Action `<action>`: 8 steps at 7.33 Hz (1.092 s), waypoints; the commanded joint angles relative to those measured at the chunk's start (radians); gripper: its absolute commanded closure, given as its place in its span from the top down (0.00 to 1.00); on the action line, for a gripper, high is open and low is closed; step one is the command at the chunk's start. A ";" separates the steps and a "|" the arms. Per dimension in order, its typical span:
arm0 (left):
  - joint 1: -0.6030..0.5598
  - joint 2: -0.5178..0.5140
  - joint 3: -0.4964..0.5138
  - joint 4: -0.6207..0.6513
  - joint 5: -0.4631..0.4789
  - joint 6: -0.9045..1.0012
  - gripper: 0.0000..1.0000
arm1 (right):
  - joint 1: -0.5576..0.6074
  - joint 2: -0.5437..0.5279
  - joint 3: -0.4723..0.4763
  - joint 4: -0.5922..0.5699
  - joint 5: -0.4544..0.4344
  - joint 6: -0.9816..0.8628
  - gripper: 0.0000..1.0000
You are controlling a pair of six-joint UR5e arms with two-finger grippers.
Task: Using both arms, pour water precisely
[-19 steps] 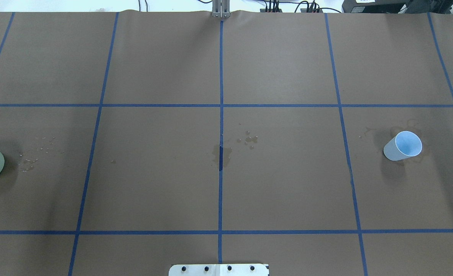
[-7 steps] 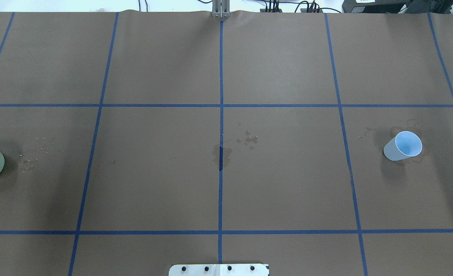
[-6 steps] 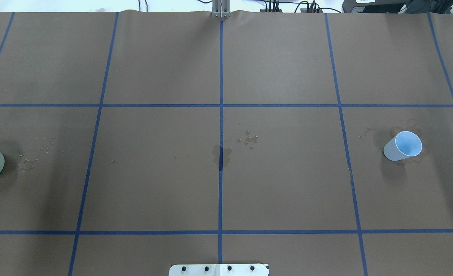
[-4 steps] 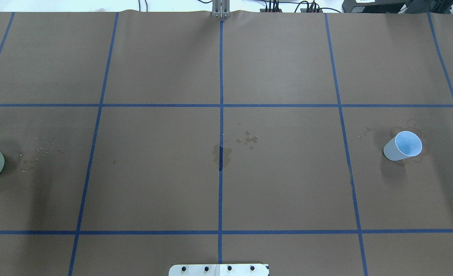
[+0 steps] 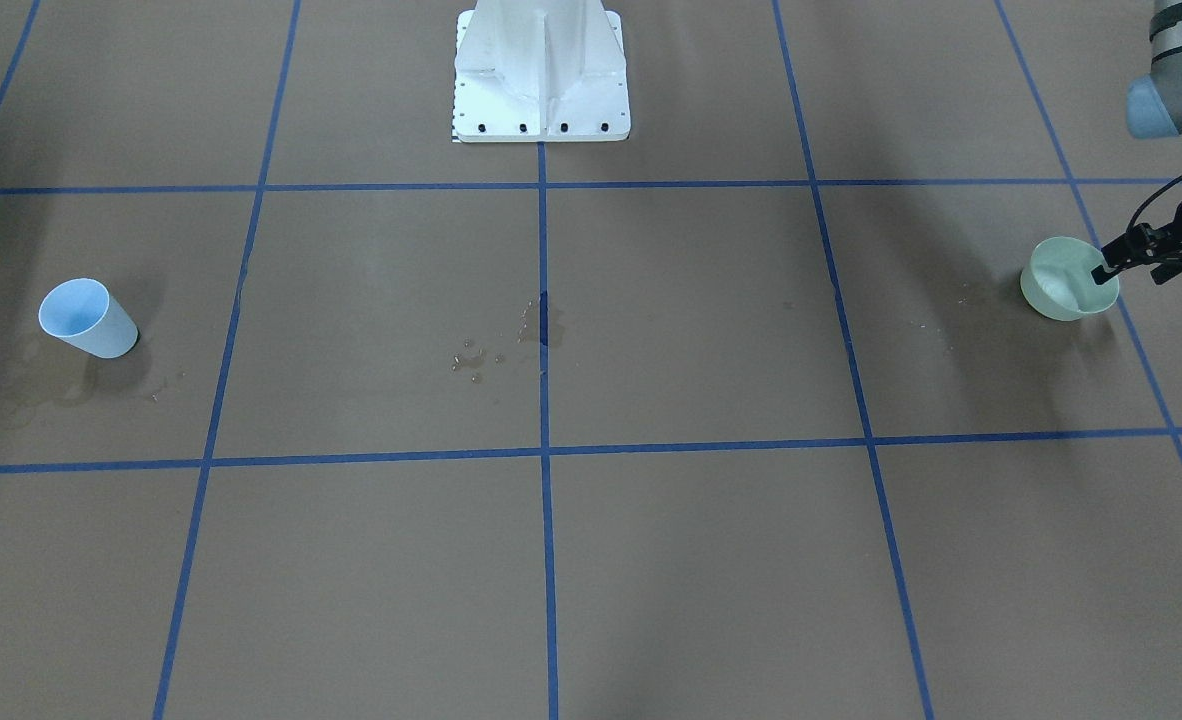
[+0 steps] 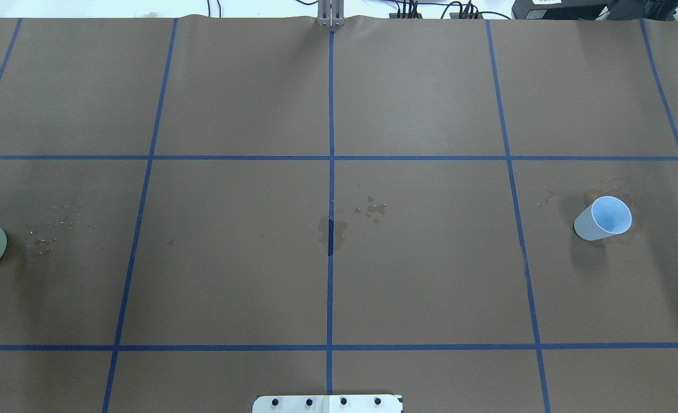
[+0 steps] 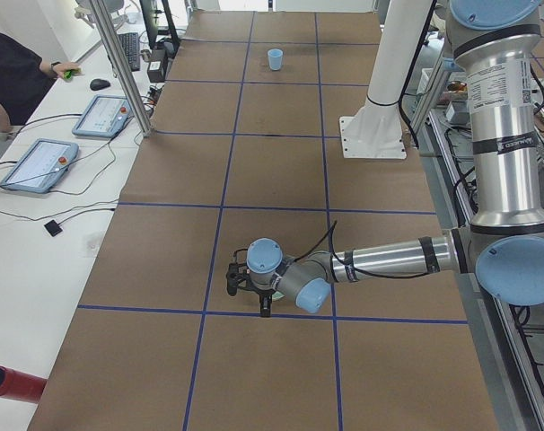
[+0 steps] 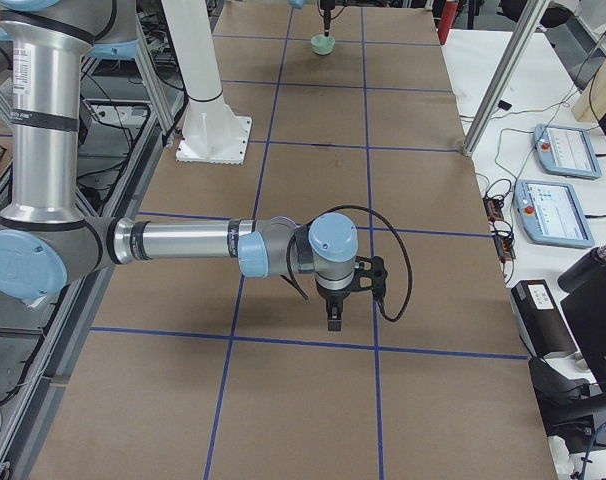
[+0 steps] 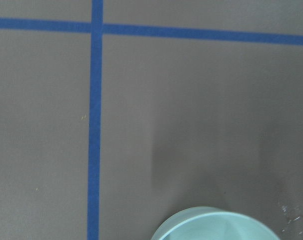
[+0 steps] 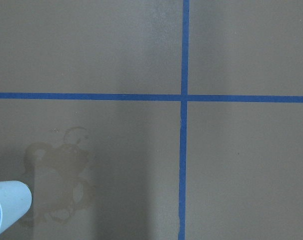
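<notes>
While left gripper (image 5: 1103, 272) hangs open at green cup (image 5: 1051, 287), can't tell if right gripper's (image 8: 333, 322) open; arm lbl (image 7: 488, 99) illegible.

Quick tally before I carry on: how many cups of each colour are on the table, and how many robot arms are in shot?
Light blue cup: 1
Pale green cup: 1
Robot arms (left arm, right arm): 2
Total: 4

Brown table (image 6: 431, 275) w/ blue cup (image 6: 601, 218) (upright), water drops (image 6: 373, 209) ctr
</notes>
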 commanded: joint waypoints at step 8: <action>0.058 0.007 0.026 -0.037 -0.010 -0.011 0.00 | 0.000 0.000 -0.001 -0.001 -0.002 0.000 1.00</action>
